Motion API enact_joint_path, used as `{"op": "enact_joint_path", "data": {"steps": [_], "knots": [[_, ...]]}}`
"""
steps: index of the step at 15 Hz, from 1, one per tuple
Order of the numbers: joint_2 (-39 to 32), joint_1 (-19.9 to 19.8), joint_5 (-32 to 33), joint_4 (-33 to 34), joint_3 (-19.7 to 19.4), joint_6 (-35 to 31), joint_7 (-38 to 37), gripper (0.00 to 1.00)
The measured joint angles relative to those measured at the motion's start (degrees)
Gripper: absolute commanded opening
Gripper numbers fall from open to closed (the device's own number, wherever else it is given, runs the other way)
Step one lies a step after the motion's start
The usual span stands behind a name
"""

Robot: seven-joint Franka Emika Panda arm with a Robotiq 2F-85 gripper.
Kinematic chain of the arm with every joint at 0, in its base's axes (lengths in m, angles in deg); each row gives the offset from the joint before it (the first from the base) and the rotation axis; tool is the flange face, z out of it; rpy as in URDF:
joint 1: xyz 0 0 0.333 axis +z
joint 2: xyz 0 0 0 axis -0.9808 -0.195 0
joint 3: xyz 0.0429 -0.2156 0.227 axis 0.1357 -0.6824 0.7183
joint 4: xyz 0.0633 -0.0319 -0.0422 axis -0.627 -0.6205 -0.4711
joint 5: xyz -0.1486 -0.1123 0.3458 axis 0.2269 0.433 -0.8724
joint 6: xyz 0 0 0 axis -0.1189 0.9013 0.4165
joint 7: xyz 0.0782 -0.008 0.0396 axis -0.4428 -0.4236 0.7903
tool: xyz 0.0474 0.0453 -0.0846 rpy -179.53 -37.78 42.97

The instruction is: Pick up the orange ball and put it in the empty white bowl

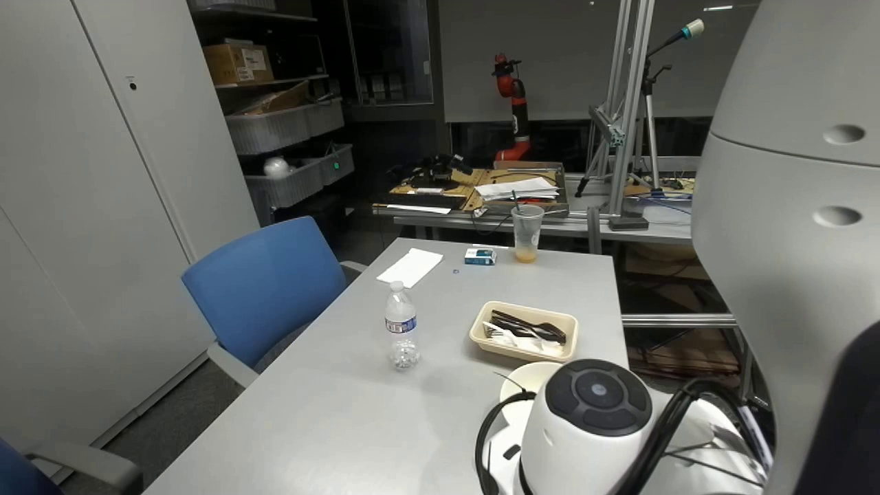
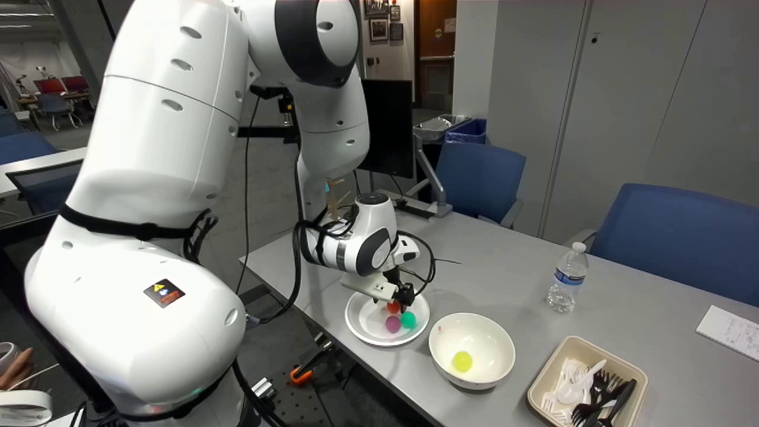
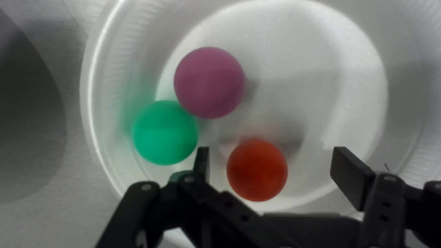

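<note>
The orange ball, red-orange here, lies in a shallow white plate (image 2: 353, 325) in an exterior view (image 2: 393, 306). In the wrist view the ball (image 3: 257, 170) sits between the two black fingers, nearer the left one, with gaps on both sides. My gripper (image 3: 272, 164) is open, pointing down over the plate; it also shows in an exterior view (image 2: 389, 303). The white bowl (image 2: 497, 344) stands beside the plate and holds a yellow ball (image 2: 462, 361). In an exterior view the bowl (image 1: 528, 375) is partly hidden by my wrist, and the orange ball is hidden.
A purple ball (image 3: 209, 82) and a green ball (image 3: 165, 132) share the plate; the green one is close to the left finger. A tan tray (image 2: 538, 388) of plastic cutlery stands past the bowl. A water bottle (image 2: 567, 279) stands upright. Cables (image 2: 430, 261) loop off my wrist.
</note>
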Motion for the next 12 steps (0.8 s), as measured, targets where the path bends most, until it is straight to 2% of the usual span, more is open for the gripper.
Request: {"op": "enact_joint_path", "data": {"steps": [5,6,12], "knots": [[-0.1,0.0,0.0,0.0,0.0,0.0,0.4,0.19],[-0.1,0.0,0.0,0.0,0.1,0.0,0.5,0.15],[-0.1,0.0,0.0,0.1,0.0,0.0,0.6,0.12]]}}
